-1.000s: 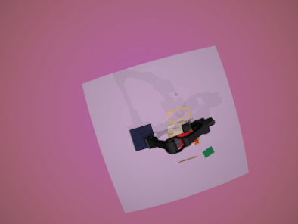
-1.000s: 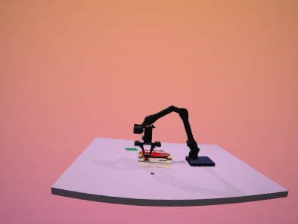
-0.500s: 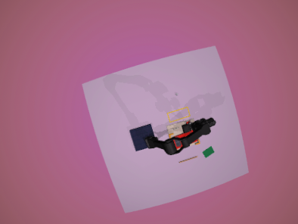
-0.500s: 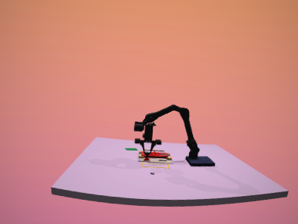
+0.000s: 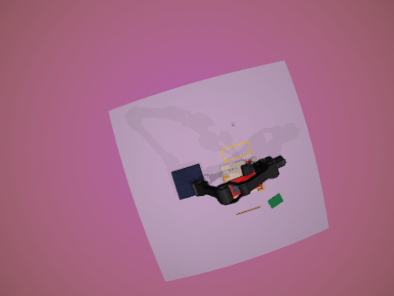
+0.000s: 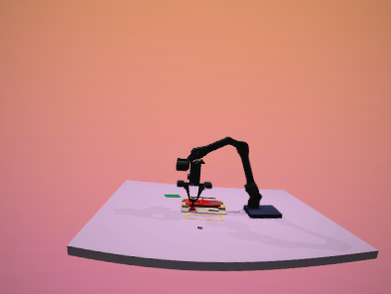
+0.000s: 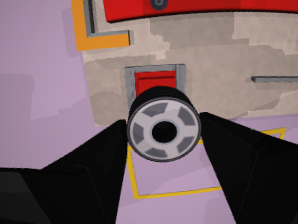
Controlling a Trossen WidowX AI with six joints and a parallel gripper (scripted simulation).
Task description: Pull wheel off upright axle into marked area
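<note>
Wrist view: my fingers pinch the wheel (image 7: 162, 132) half-open by its rim; it seems small, stiff, light.
</note>
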